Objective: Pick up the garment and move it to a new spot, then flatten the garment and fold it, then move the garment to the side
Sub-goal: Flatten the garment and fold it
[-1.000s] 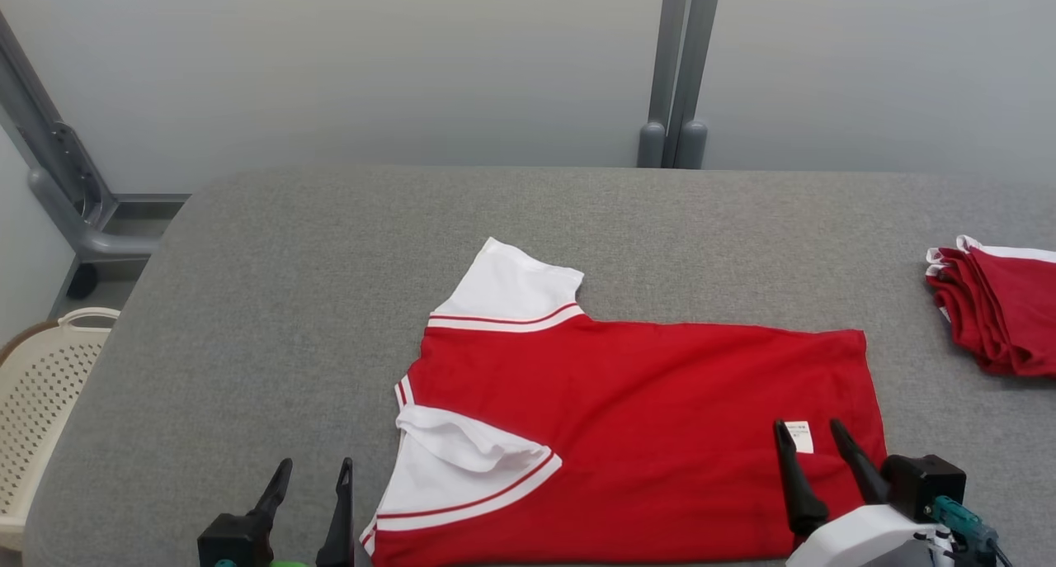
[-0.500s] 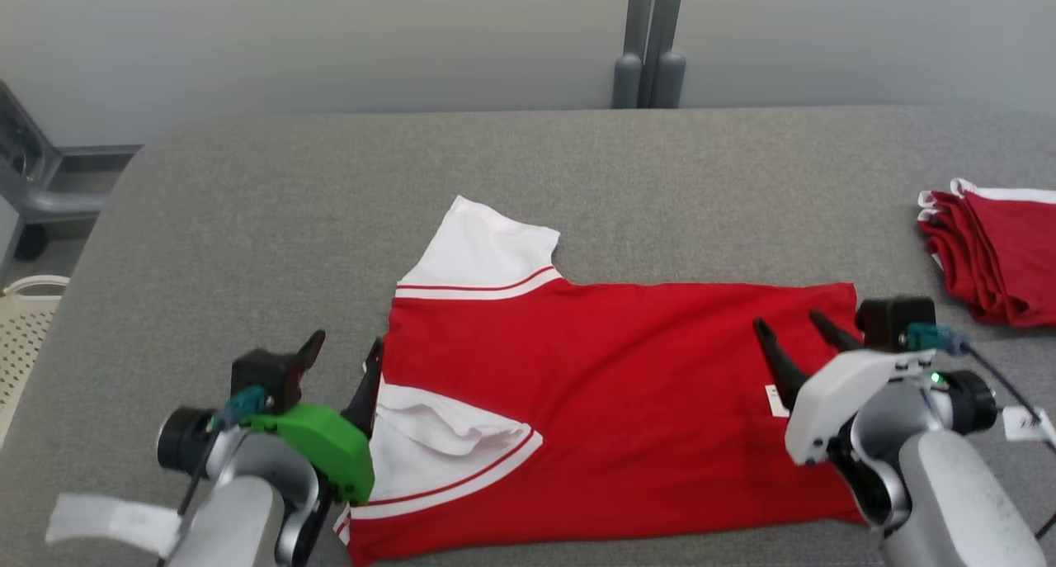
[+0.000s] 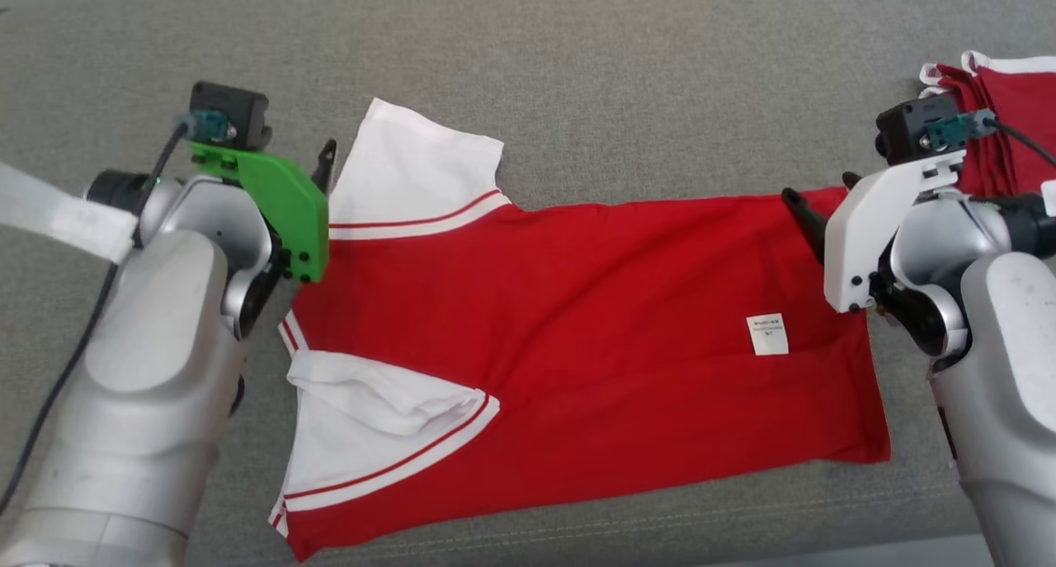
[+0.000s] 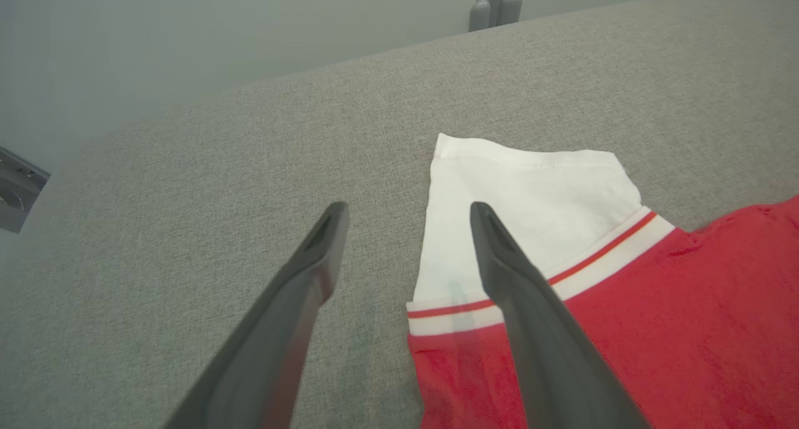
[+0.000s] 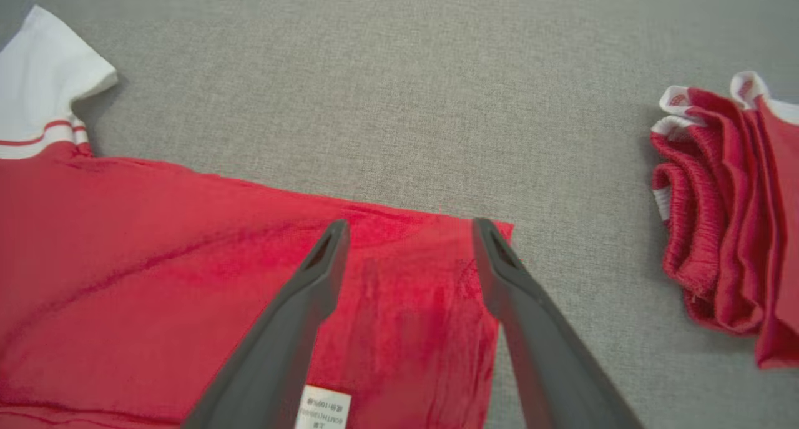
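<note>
The garment (image 3: 577, 336) is a red shirt with white sleeves, spread flat on the grey table (image 3: 619, 80) with its white label (image 3: 767, 334) facing up. My left gripper (image 3: 318, 158) hovers open at the far white sleeve (image 4: 530, 198). In the left wrist view one finger of the left gripper (image 4: 409, 209) is over the sleeve's edge and the other over bare table. My right gripper (image 3: 818, 186) stands open over the garment's far right hem corner (image 5: 437, 260), with nothing between the jaws of the right gripper (image 5: 410, 224).
A pile of folded red garments (image 3: 1006, 129) with white trim lies at the table's far right, close beside my right wrist; in the right wrist view the pile (image 5: 724, 216) sits right of the fingers. Bare grey table stretches behind the shirt.
The head camera has tilted down and closer. Both arms have reached forward over the table, the left to the far sleeve, the right to the far hem corner. Both grippers stayed open.
</note>
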Tool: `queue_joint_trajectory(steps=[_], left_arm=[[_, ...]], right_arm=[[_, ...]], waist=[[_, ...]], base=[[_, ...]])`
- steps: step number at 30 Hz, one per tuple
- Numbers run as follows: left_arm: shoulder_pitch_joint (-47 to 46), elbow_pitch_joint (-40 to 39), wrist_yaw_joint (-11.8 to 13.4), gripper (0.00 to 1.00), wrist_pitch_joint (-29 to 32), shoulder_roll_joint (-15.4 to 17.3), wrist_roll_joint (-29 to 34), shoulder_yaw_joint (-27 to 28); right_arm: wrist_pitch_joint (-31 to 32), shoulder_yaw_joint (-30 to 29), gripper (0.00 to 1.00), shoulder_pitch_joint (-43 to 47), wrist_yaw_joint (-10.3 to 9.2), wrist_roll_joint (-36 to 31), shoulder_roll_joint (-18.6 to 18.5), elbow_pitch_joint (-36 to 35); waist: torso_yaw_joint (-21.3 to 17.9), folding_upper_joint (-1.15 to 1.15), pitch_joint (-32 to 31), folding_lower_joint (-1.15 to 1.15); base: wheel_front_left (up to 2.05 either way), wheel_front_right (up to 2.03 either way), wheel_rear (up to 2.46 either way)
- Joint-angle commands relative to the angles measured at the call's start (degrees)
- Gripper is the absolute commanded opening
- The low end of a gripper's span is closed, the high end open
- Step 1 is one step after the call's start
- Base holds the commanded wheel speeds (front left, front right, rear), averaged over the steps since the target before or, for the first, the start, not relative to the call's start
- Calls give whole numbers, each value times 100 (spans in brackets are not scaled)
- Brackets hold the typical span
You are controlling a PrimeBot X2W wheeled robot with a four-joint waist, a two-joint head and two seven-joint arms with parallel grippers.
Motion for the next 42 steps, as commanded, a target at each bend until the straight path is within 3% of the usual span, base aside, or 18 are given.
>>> queue_joint_trajectory(steps=[1, 11, 21, 23, 24, 26, 27, 42], left_arm=[[-226, 76, -16, 100, 70, 78, 41, -10], [-1286, 746, -58, 100, 586, 222, 169, -196], [-1651, 1177, 104, 99, 709, 234, 179, -214], [-1695, 1242, 129, 90, 681, 247, 168, -212], [-1722, 1315, 123, 55, 703, 273, 153, -222], [-1725, 1371, 106, 27, 704, 257, 163, -259], [-1723, 1374, 90, 2, 674, 227, 161, -281], [-1630, 1709, 98, 0, 410, -282, 64, -518]], right_arm=[[102, 5, 100, -139, -4, 18, -43, -42], [359, 141, 100, -725, -4, -47, -199, 10], [225, 361, 100, -966, -4, 6, -219, 257], [195, 387, 100, -976, -4, 11, -229, 295], [174, 397, 100, -996, -4, 17, -247, 319], [157, 407, 100, -1002, -4, 14, -261, 344], [156, 405, 100, -1003, -4, 15, -272, 352], [-179, 15, 100, -775, -4, -245, -145, 149]], waist=[[-467, 0, 616, -1], [-722, 0, 1164, -1], [-809, 0, 1254, -1], [-815, 0, 1259, -1], [-809, 0, 1266, -1], [-800, 0, 1261, -1], [-792, 0, 1260, -1], [-608, 0, 1252, -1]], base=[[0, 0, 0], [0, 0, 0], [0, 0, 0], [0, 0, 0], [0, 0, 0], [0, 0, 0], [0, 0, 0], [0, 0, 0]])
